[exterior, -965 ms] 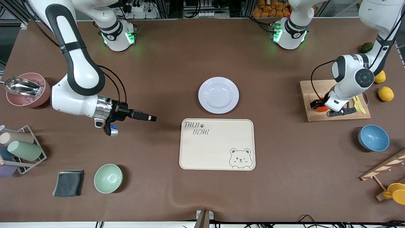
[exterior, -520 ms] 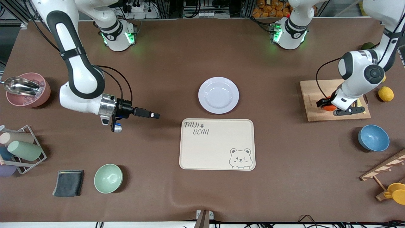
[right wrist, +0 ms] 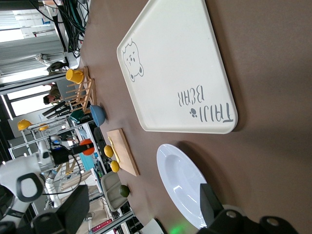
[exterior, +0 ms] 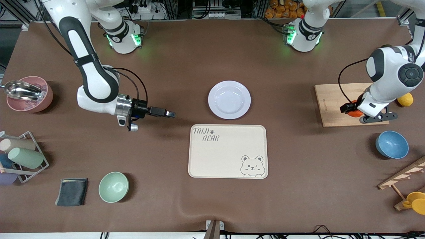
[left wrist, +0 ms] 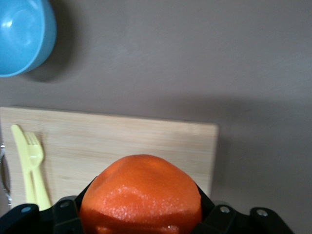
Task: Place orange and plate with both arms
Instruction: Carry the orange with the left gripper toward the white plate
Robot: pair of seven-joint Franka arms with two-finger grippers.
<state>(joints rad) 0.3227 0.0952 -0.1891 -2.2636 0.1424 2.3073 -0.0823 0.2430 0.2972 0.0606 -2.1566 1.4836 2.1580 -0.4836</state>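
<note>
Plate [exterior: 229,99] lies bare at table centre, touching nothing, just farther from the front camera than the cream tray [exterior: 228,151], also bare. A metal scoop [exterior: 29,94] is seen in the pink bowl; mint bowl [exterior: 113,187] and blue bowl [exterior: 392,144] hold nothing. Orange [left wrist: 141,197] is clamped between the fingers of the left gripper [exterior: 354,112], held over the cutting board [exterior: 335,104], on which a yellow fork [left wrist: 33,165] lies. Right gripper [exterior: 167,114] is spread wide and holds nothing, high over bare table toward the right arm's end, well apart from the plate.
</note>
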